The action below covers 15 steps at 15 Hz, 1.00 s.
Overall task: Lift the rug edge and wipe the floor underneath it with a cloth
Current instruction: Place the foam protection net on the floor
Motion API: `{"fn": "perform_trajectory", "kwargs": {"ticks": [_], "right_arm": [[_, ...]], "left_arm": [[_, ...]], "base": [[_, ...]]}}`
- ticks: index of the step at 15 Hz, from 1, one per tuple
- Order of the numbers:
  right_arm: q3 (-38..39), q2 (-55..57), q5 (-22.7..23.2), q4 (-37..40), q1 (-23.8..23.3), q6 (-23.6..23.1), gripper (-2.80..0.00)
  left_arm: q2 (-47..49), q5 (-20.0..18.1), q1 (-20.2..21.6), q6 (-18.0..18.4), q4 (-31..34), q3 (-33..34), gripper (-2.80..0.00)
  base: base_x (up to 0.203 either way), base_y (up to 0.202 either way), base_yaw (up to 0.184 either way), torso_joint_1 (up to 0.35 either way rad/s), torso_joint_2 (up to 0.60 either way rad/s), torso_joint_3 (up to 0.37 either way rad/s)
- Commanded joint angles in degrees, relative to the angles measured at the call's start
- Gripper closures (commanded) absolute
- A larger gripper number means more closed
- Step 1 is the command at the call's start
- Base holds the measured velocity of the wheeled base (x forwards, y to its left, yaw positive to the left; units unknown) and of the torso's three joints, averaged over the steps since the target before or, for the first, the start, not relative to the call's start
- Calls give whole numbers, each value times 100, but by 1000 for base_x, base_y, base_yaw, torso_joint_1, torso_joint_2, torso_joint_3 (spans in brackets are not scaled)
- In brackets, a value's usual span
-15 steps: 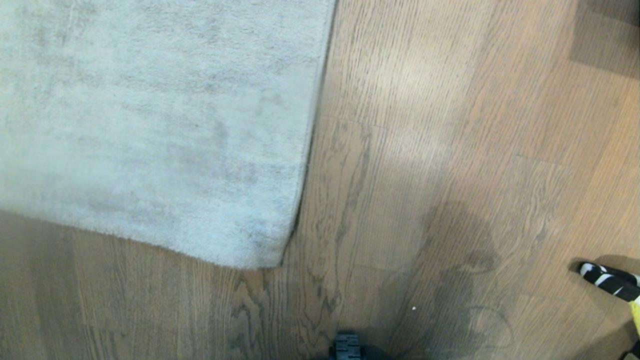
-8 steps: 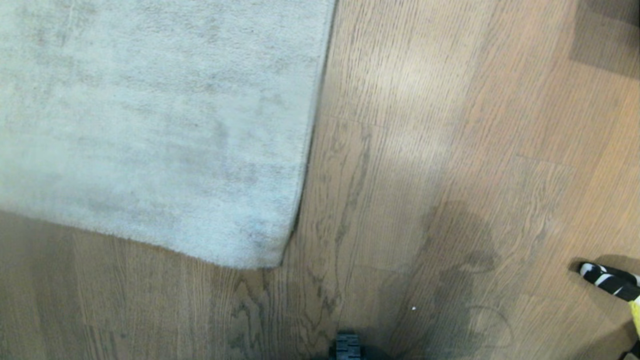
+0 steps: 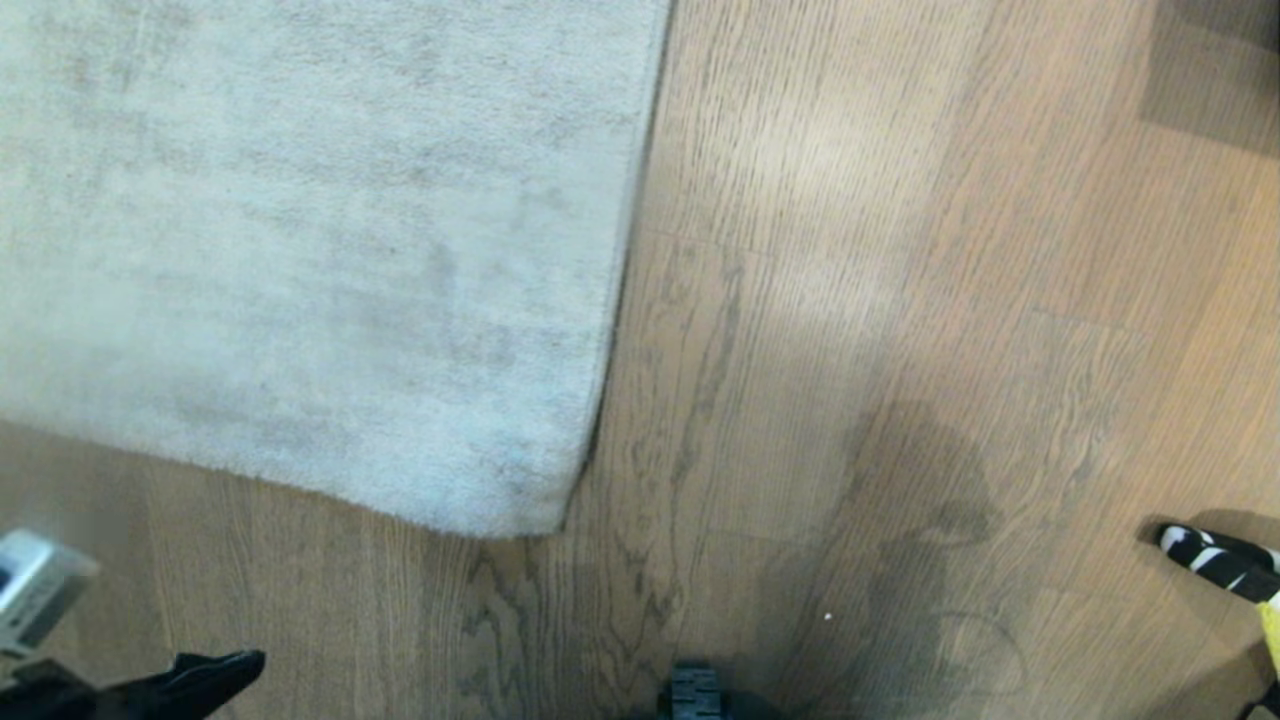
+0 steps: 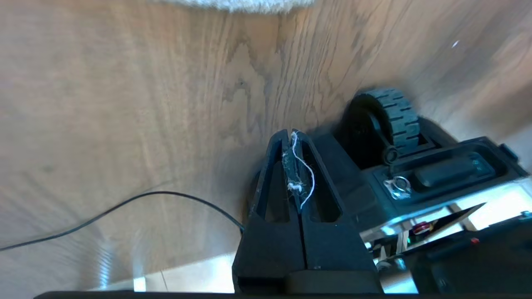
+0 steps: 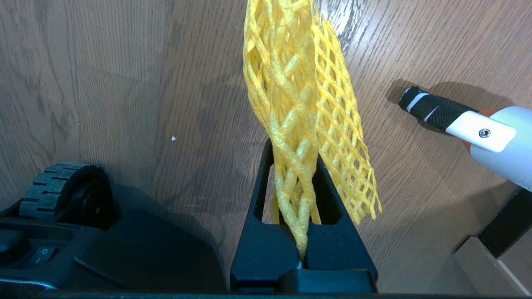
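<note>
The pale grey rug (image 3: 300, 250) lies flat on the brown wood floor (image 3: 800, 350). Its rounded corner (image 3: 530, 515) and right-hand rug edge (image 3: 625, 300) rest on the planks. My left gripper (image 3: 250, 660) comes in at the head view's bottom left, below the rug's near border. It is shut and empty apart from white lint on its fingers (image 4: 291, 135). A strip of rug (image 4: 249, 4) shows far ahead of it. My right gripper (image 5: 293, 143) is shut on the yellow mesh cloth (image 5: 299, 104), which hangs over the floor. A sliver of cloth (image 3: 1272, 625) shows at the right border.
A white tool (image 5: 498, 137) with a black-and-white striped tip (image 3: 1210, 560) lies on the floor to the right. The base's front wheel (image 3: 695, 692) sits bottom centre. A thin black cable (image 4: 124, 203) runs over the planks near the left arm.
My left arm has swung into the head view at the bottom left, still shut. The rug, the striped tool and the right arm have not moved.
</note>
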Motion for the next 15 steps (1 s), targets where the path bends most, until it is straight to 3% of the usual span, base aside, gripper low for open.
{"fn": "perform_trajectory", "kwargs": {"ticks": [1, 6, 11, 13, 15], "right_arm": [[-6, 7, 5, 1, 1, -6, 0], [-4, 7, 5, 1, 1, -6, 0], [1, 7, 5, 1, 1, -6, 0], [3, 7, 5, 1, 1, -6, 0], [2, 7, 5, -3, 1, -6, 0]], "left_arm": [[1677, -22, -118, 2, -1011, 220, 0], [4436, 46, -543, -171, -4074, 803, 0], [7423, 782, -1235, -645, -8086, 1179, 0], [7772, 1002, -1268, -823, -8908, 1159, 0], [7762, 986, -967, -904, -9144, 1084, 0]], "base": [[0, 0, 0, 0, 0, 0], [0, 0, 0, 0, 0, 0], [0, 0, 0, 0, 0, 0], [0, 0, 0, 0, 0, 0], [0, 0, 0, 0, 0, 0]]}}
